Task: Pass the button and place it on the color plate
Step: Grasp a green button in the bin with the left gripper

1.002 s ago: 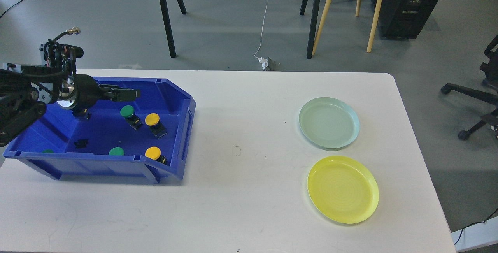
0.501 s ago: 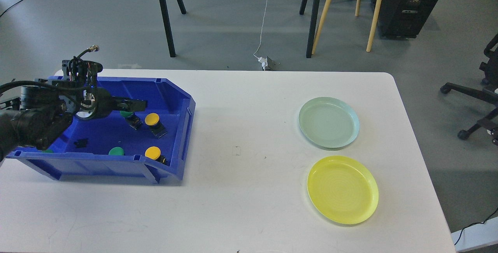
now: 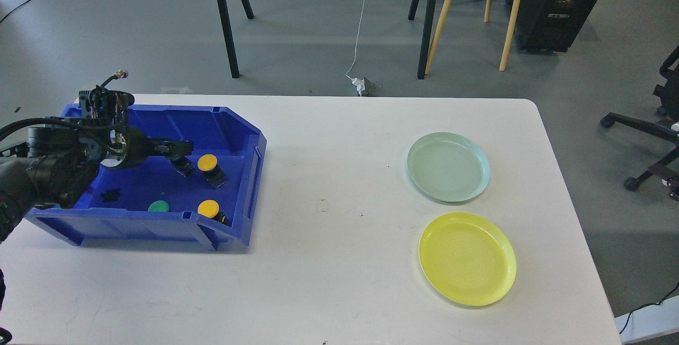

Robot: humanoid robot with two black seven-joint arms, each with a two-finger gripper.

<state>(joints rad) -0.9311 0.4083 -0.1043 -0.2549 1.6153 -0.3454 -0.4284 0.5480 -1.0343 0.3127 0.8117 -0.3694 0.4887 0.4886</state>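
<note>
Inside blue bin (image 3: 249, 143), left gripper (image 3: 177, 148) lowered further onto green button, now hidden; grip state unclear.

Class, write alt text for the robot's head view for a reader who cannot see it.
The robot's left hand reaches into a blue bin of yellow and green buttons on a white table. A pale green plate and a yellow plate, both empty, lie at right.

Brightness: even, bright daylight on the white table (image 3: 339, 281).
Shadows: soft and short, under the blue bin (image 3: 159, 228) below the left gripper (image 3: 177, 147), and beside the plates far to its right.
Glare: pale sheen on the grey floor above the gripper.
Sharpness: crisp throughout; the gripper reads dark, with little detail.
</note>
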